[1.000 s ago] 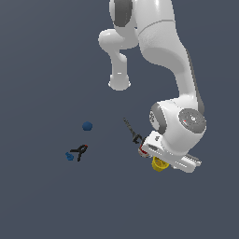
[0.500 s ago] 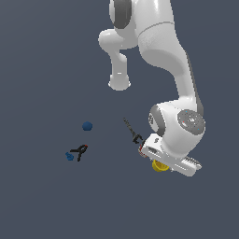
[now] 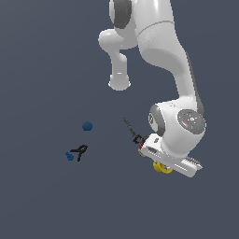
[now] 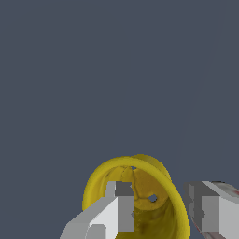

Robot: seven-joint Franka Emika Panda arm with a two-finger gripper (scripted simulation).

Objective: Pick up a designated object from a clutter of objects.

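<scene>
The yellow cup [image 4: 140, 186] lies tilted, with its hollow facing the wrist camera. My gripper [image 4: 161, 207] is open and straddles the cup's wall: one finger [image 4: 119, 210] is inside the hollow, the other [image 4: 205, 210] is outside the rim. In the exterior view the cup [image 3: 162, 168] peeks out from under the white hand [image 3: 170, 158], which hides the fingers. Of the clutter, the thin dark tool [image 3: 128, 126], black clamp [image 3: 80, 151], blue ball [image 3: 87, 126] and small blue piece [image 3: 70, 156] show. The orange ball is hidden.
A reddish-white shape [image 4: 228, 191], possibly the can, sits just behind the outer finger. The dark tool lies close to the hand on the exterior view's left. The clamp, blue ball and blue piece lie far off on that side.
The hand has sunk a little lower over the yellow cup and shifted slightly to the exterior view's right. The other objects have not moved.
</scene>
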